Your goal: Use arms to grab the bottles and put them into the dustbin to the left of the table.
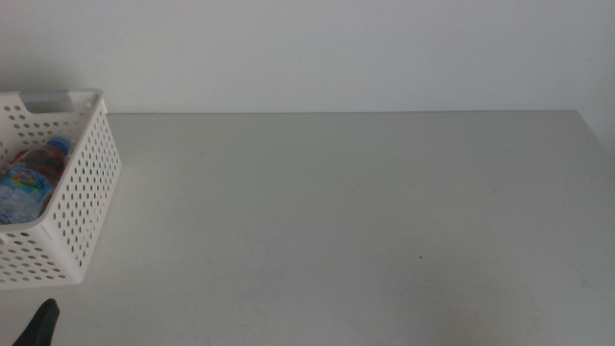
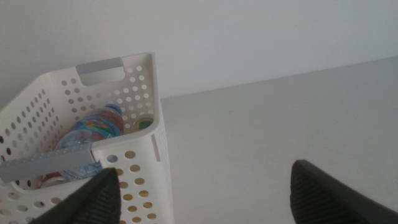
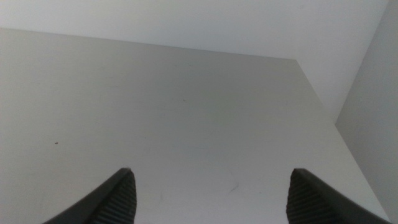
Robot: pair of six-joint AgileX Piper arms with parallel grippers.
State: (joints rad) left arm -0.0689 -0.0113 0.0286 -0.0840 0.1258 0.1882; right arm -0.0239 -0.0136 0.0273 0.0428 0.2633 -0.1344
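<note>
White perforated dustbin (image 2: 140, 155) sits on the counter (image 1: 346, 221) just beside the left tool (image 2: 205, 193). Inside lies a clear water bottle (image 2: 93, 130), blue cap (image 1: 58, 146) up.

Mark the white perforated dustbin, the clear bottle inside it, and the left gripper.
White perforated plastic dustbin (image 1: 88, 183): middle view, side wall.
Clear bottle with blue cap (image 2: 93, 127): left wrist view, label.
Left gripper (image 2: 205, 196): left wrist view, midway between fingertips.
</note>
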